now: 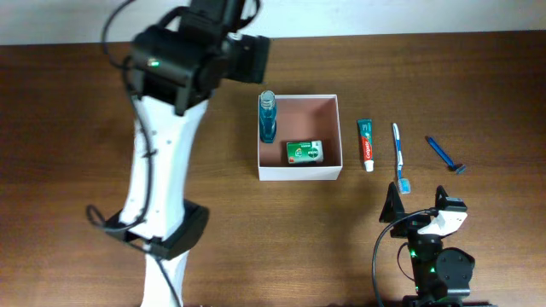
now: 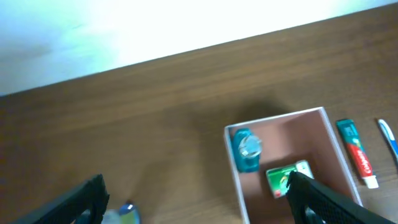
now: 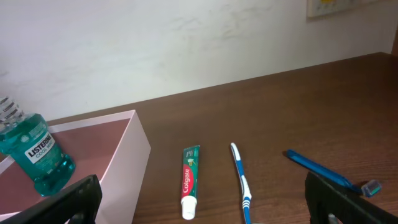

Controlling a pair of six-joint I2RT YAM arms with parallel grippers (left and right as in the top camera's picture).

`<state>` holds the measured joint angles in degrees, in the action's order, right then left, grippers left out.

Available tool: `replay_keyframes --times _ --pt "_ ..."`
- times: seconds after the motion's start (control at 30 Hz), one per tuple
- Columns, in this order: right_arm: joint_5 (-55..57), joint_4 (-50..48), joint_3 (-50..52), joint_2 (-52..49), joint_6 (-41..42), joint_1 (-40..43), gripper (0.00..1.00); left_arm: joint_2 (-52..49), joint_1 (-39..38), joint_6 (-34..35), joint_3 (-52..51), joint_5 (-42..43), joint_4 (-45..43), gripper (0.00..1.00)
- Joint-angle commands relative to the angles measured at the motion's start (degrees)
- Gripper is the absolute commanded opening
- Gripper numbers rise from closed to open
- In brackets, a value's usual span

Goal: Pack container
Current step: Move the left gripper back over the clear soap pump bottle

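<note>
The container (image 1: 299, 172), a square white-walled box with a reddish-brown inside, stands mid-table. It holds an upright teal mouthwash bottle (image 1: 268, 117) at its left wall and a flat green box (image 1: 304, 152). My left gripper (image 1: 249, 53) hovers high above the table to the container's far left, open and empty. In the left wrist view the left gripper (image 2: 199, 205) shows spread fingers above the container (image 2: 234, 180). My right gripper (image 1: 417, 205) is open and empty, low, near the front, right of the container. In the right wrist view the right gripper (image 3: 205, 211) faces the toothpaste tube and the toothbrush.
Right of the container lie a toothpaste tube (image 1: 367, 144) (image 3: 189, 180), a blue-white toothbrush (image 1: 399, 158) (image 3: 240, 180) and a blue razor (image 1: 444, 153) (image 3: 326, 171), side by side on the brown table. A white wall runs behind the table's far edge.
</note>
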<state>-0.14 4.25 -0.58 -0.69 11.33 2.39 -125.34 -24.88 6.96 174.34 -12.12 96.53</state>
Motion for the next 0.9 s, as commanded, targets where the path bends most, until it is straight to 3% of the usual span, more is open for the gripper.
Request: replay_keyframes --times 0.0,0.13,0.3,0.87 --pt "-0.5 0.3 0.3 0.5 -0.6 0.4 0.99 6.2 2.0 0.7 -7.7 -0.9 0.2 0.93" --pt "-0.5 0.3 0.3 0.5 -0.6 0.4 0.99 12.5 4.8 1.4 -20.6 -1.2 0.2 0.99" --pt "-0.5 0.3 0.3 0.5 -0.6 0.4 0.99 17.6 9.9 5.5 -32.5 -1.2 0.2 0.99" --pt "-0.5 0.3 0.3 0.5 -0.6 0.4 0.99 18.2 26.1 6.1 -50.1 2.1 -3.0 0.99"
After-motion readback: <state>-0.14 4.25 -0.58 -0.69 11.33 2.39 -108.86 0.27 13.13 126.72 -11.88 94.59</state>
